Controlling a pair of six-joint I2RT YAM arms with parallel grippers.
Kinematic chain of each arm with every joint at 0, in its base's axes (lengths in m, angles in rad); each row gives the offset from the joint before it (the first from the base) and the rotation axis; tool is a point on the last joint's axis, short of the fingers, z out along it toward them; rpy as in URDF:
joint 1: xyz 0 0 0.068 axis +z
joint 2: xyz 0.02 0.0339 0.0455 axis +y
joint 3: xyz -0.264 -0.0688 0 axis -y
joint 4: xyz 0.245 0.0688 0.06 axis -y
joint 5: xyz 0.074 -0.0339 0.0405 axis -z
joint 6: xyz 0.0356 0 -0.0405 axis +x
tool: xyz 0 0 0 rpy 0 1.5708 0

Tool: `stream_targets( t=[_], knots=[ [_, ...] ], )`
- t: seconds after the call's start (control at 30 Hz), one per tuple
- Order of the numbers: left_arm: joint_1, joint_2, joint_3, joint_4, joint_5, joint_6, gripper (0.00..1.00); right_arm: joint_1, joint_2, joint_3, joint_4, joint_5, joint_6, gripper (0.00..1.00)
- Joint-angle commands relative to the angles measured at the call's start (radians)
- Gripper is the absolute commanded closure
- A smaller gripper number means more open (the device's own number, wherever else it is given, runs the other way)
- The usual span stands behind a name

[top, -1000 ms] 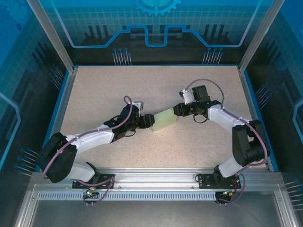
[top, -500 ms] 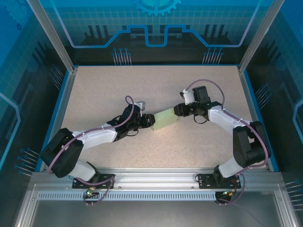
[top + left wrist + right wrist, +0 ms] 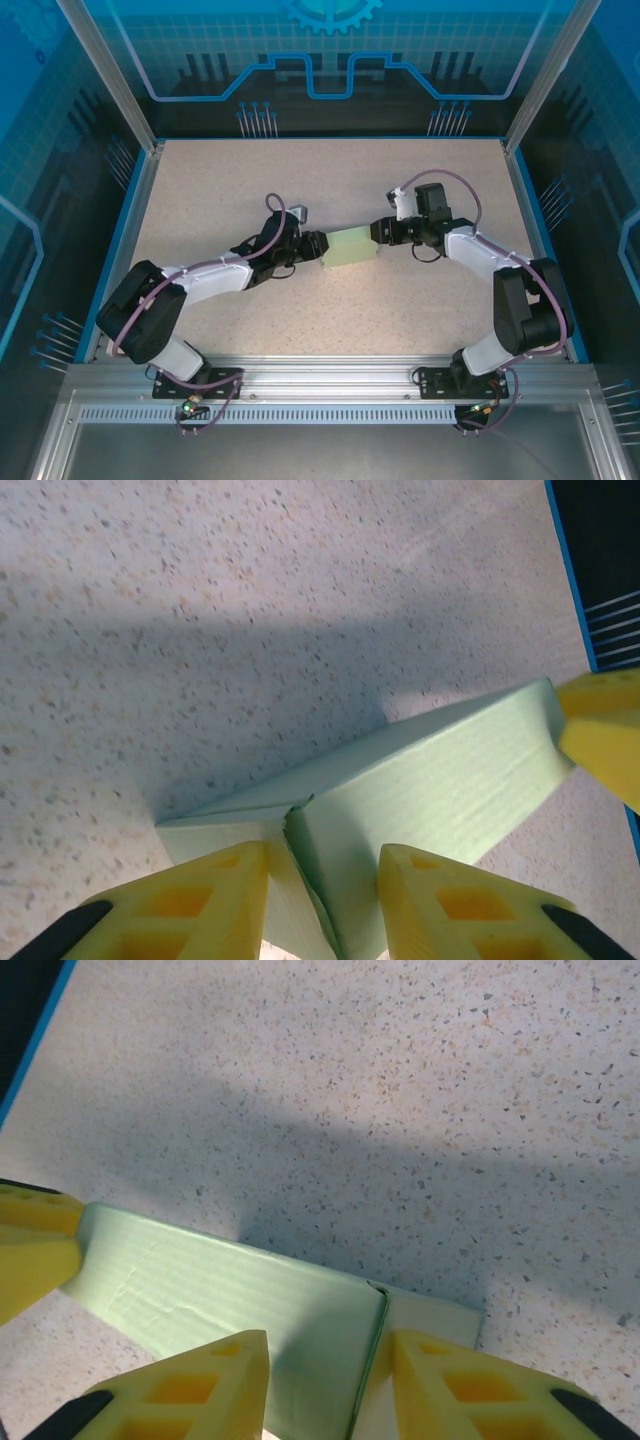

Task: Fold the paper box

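Note:
The paper box [image 3: 350,246] is a small pale mint-green rectangular box held above the middle of the table, its long axis running left to right. My left gripper [image 3: 319,248] is shut on its left end and my right gripper [image 3: 378,232] is shut on its right end. In the left wrist view the box [image 3: 430,780] runs away from my left gripper [image 3: 322,900], whose yellow fingers [image 3: 200,900] pinch a creased end flap. In the right wrist view the box [image 3: 230,1290] sits between the fingers [image 3: 190,1390] of my right gripper [image 3: 330,1390], astride an end seam.
The speckled beige table [image 3: 250,180] has a raised blue rim [image 3: 135,220] and metal frame posts at its corners. The opposite gripper's yellow fingers [image 3: 600,730] show at the far end of the box. Both arm bases stand on the near rail [image 3: 330,380].
My left gripper has closed on the box's left end and shifted slightly right. The box has turned from tilted to nearly level. The right gripper keeps its hold.

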Motion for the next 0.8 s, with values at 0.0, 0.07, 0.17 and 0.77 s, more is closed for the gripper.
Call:
stream_targets(
  t=[0.0,0.07,0.17,0.77],
  knots=[
    [0.004,0.04,0.073,-0.037,0.007,0.044,0.64,0.014,0.024,0.029,0.062,-0.162,0.057,0.64],
    [0.019,0.053,0.111,-0.05,0.009,0.058,0.64,0.013,0.038,0.056,0.075,-0.162,0.073,0.64],
    [0.034,0.079,0.171,-0.075,-0.001,0.087,0.64,0.014,0.065,0.105,0.08,-0.154,0.081,0.65],
    [0.08,0.22,0.401,-0.166,-0.009,0.186,0.61,0.015,0.253,0.31,0.051,-0.096,0.066,0.65]
  ],
)
